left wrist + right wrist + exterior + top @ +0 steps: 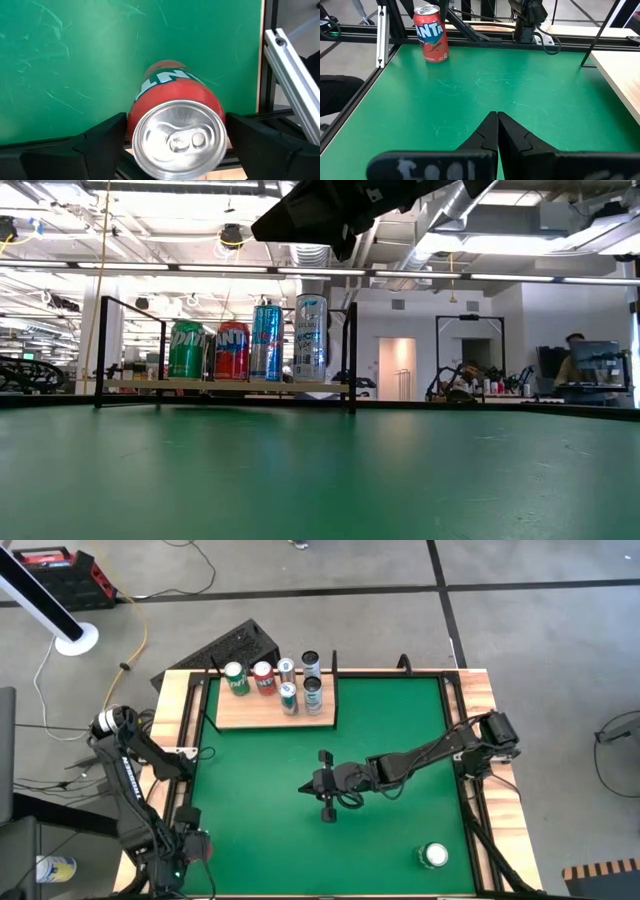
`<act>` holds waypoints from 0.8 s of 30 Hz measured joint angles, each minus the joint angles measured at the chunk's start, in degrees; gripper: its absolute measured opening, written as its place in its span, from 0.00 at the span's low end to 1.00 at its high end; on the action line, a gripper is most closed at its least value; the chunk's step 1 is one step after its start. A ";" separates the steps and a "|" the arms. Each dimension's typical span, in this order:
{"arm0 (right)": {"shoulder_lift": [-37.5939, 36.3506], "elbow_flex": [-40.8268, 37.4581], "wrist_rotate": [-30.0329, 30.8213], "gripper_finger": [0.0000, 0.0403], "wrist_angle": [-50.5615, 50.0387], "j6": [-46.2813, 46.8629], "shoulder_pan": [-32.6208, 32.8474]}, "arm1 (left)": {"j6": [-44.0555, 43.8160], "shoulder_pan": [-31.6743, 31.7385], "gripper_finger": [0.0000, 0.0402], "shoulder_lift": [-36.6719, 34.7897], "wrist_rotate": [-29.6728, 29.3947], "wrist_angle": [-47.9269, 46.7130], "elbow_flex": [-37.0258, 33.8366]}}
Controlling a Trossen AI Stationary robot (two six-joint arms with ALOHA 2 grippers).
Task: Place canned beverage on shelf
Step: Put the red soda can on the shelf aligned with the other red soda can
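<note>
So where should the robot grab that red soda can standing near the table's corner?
On its round side wall, probably just below the rim, one finger on each opposite side. The red can stands upright, lid up, and the left gripper hangs over it, open and straddling it, so coming straight down looks simplest. The right gripper waits shut over the middle of the table.

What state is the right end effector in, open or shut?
Shut. In the right wrist view the right end effector's two dark fingers meet with nothing between them, over the green table.
</note>
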 joint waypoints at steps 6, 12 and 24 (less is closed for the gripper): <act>0.00 0.00 0.00 0.07 0.00 0.00 0.00 | -0.29 0.04 0.80 -0.15 1.71 2.43 -2.06; 0.00 0.00 -0.01 0.07 0.00 0.02 0.20 | -0.85 0.38 0.77 -0.11 3.44 1.71 -2.08; -2.16 -0.09 -0.30 0.07 -6.09 -6.42 1.92 | 5.61 11.57 0.68 -6.96 0.26 -5.23 -1.54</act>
